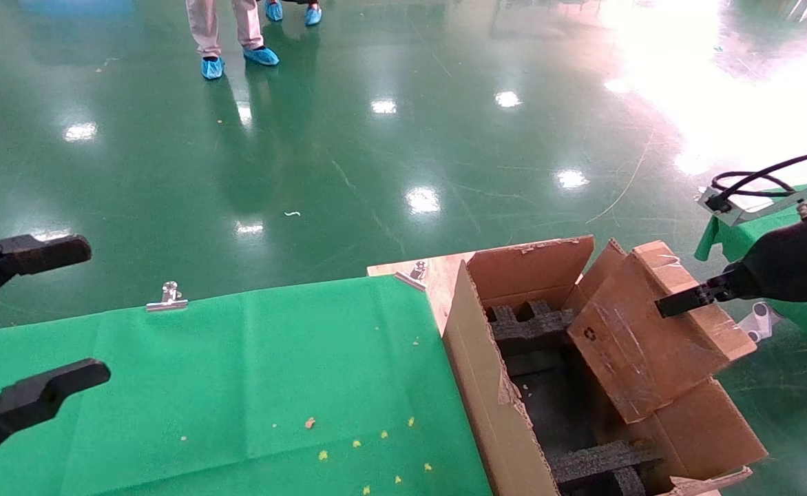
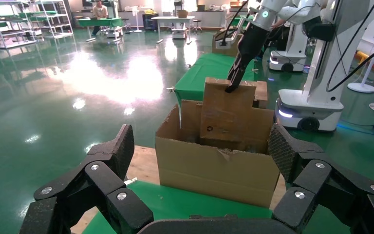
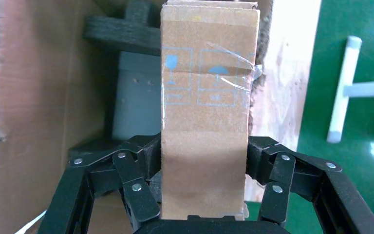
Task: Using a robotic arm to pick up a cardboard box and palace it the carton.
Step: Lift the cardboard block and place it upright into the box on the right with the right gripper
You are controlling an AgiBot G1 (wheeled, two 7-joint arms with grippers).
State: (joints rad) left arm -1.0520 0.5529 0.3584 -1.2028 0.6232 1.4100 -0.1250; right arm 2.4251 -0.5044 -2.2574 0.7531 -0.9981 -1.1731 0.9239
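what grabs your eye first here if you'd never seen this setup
First, the right gripper, its jaws shut on the cardboard box, holding it tilted over the open carton with black foam inserts inside. Next, the green cloth covering the table to the carton's left, where the left gripper hangs open and idle. Beyond lies a glossy green floor, with a person's blue shoe covers at the far edge.

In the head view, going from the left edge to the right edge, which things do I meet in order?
Left gripper, open → silver clip on the green cloth → second clip → carton → cardboard box over the carton → right gripper, shut on the box's upper edge.
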